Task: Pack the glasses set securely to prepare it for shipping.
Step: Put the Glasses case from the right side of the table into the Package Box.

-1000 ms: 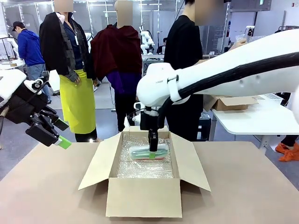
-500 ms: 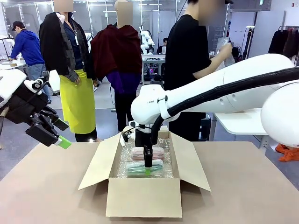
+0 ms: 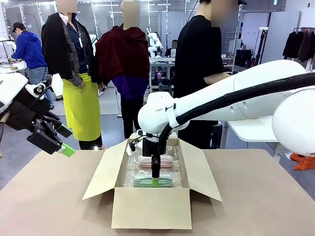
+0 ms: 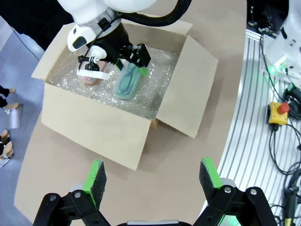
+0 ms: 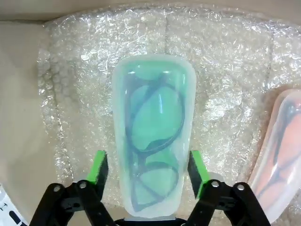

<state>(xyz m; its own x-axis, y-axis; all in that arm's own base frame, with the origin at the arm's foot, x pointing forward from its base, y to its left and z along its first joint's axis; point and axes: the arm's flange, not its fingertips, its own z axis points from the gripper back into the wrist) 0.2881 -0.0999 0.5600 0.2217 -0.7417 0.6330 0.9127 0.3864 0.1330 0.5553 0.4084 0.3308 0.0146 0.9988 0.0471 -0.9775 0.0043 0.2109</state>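
Your right gripper [image 5: 148, 165] is down inside the open cardboard box [image 3: 150, 209], pointing straight at its floor and straddling the mint green glasses case [image 5: 153, 117]. Its jaws are released: in the right wrist view the green pads [image 5: 99, 167] stand on either side of the case's near end. A sliver of bubble wrap [image 5: 225, 70] shows between one pad and the case wall, while the other pad sits just beside or barely against the opposite wall. The mint green glasses case lies flat on the bubble wrap lining the box floor, with a pair of dark-framed glasses visible through its clear lid. The pink glasses case [image 5: 282, 150] lies flat on the same lining beside it, the two apart with a strip of wrap between them. From the front view you can see the mint one nearer the robot's side of the box and the pink one behind it, toward the far wall. All four box flaps are folded outward, and the box stands near the middle of the brown table [image 3: 256, 196]. Your left gripper [image 4: 153, 176] hangs in the air off to the robot's left of the box, above the table, jaws spread wide with nothing between them. A person [image 3: 197, 59] in a black shirt stands at the far side of the table, behind the box.
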